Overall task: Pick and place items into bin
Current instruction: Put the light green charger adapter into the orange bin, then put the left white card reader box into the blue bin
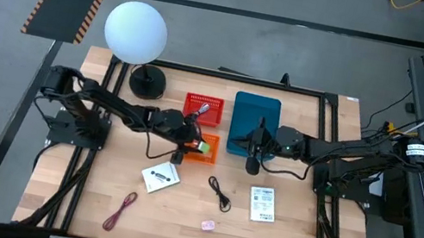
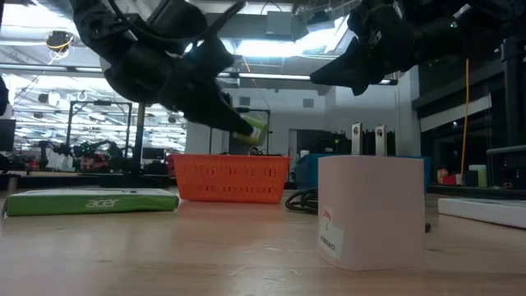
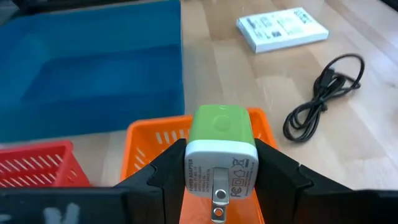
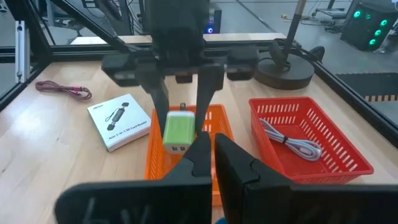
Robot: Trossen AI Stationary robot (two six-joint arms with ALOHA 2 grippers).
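Left gripper [image 3: 219,180] over the orange basket [image 3: 140,146], jaws clamped on a green-and-white plug [image 3: 221,149], prongs toward the wrist. Right gripper [image 4: 210,155] near the blue bin [image 1: 254,122], jaws together, empty. On the surface: two white packets [image 1: 160,176] [image 1: 263,203], black cord [image 1: 220,194], dark-red cord [image 1: 120,210], pink piece [image 1: 208,224]. White cable [image 4: 289,140] in the red basket [image 4: 323,162].

Green-and-white plug adapter [image 3: 221,149] was held above the orange bin [image 3: 140,149], prongs toward the wrist camera. Two white printed packets lay flat on the desk: one [image 1: 160,176] near the orange bin, one [image 1: 263,203] farther right. Black cord [image 1: 220,194] coiled between them; dark-red cord [image 1: 120,210] near the front-left; tiny pink piece [image 1: 208,224] front-centre.
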